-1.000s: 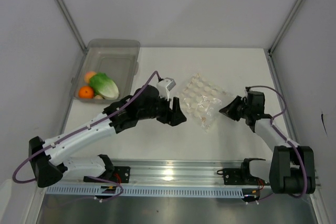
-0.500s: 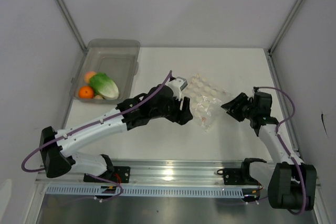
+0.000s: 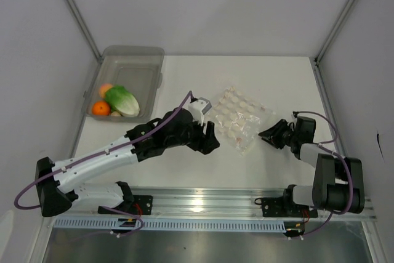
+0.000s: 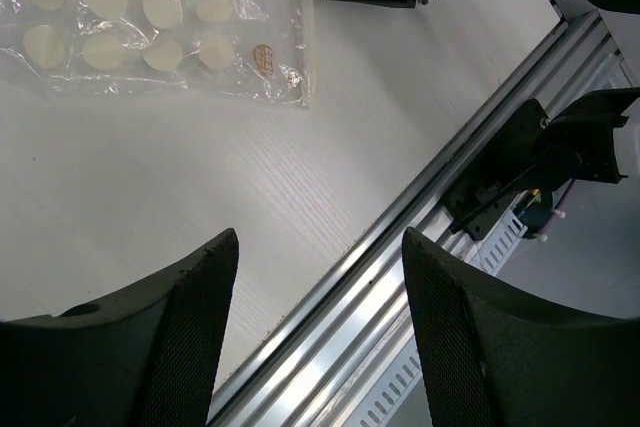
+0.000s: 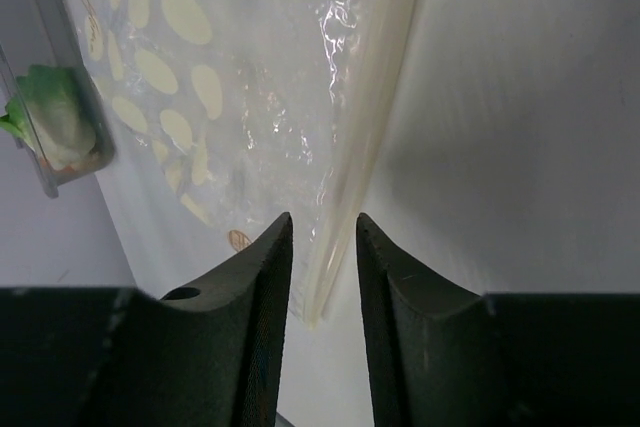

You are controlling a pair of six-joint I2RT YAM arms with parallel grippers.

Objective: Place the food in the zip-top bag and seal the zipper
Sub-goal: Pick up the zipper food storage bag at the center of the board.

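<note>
The clear zip-top bag, printed with pale ovals, lies flat on the white table. The lettuce, two orange fruits and a pale lump sit in the grey bin at the far left. My left gripper is open and empty, just left of the bag's near edge; the bag lies ahead of it. My right gripper is at the bag's right corner. Its jaws stand narrowly apart astride the end of the zipper strip, not pinching it.
The metal rail runs along the table's near edge, behind both grippers. The bin's near wall and the lettuce show far off in the right wrist view. Grey walls close in the table on both sides.
My left gripper reached toward the bag, then drew back a little to the left and toward me. My right gripper dropped lower and settled at the bag's right corner.
</note>
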